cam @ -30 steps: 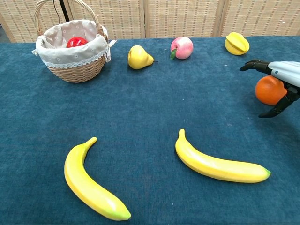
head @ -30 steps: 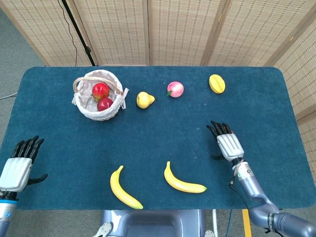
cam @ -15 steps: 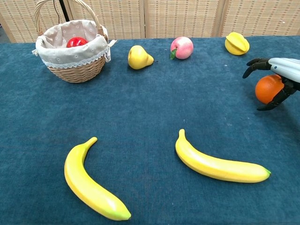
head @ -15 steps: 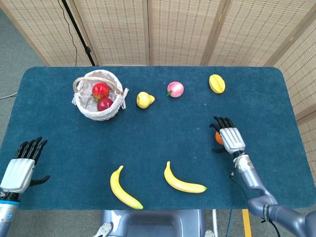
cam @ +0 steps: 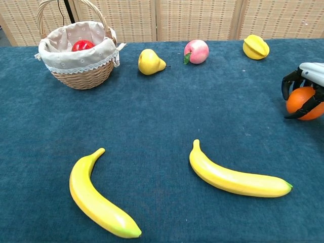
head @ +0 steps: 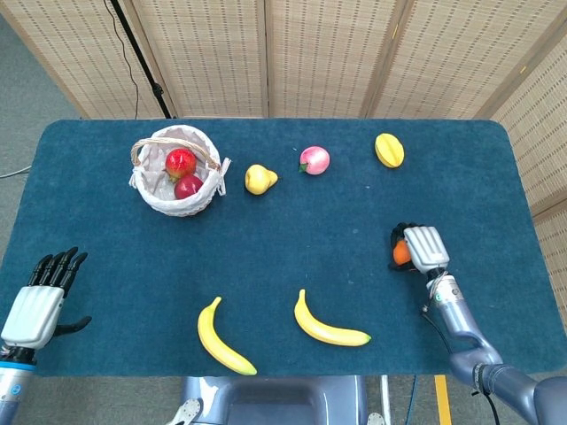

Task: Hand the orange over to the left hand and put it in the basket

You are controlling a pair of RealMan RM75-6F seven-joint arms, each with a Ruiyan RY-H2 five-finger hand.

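Observation:
The orange [cam: 303, 102] sits at the right side of the blue table, and my right hand [head: 423, 249] grips it with dark fingers [cam: 289, 84] curled over it from above. From the head view only a sliver of the orange [head: 401, 253] shows at the hand's left edge. The wicker basket [head: 152, 197] with a white liner stands at the far left and holds two red fruits [head: 181, 162]. My left hand [head: 37, 301] hovers at the table's near left corner, fingers apart and holding nothing.
Two bananas [head: 223, 338] [head: 330, 323] lie near the front edge. A yellow pear [head: 259, 179], a pink peach [head: 314, 160] and a yellow starfruit [head: 388, 150] lie in a row at the back. Blue cloth [head: 292, 239] covers the table.
My right hand's fingers have curled down around the orange, and hand and orange have shifted slightly right. The left hand has drifted a little toward the front edge.

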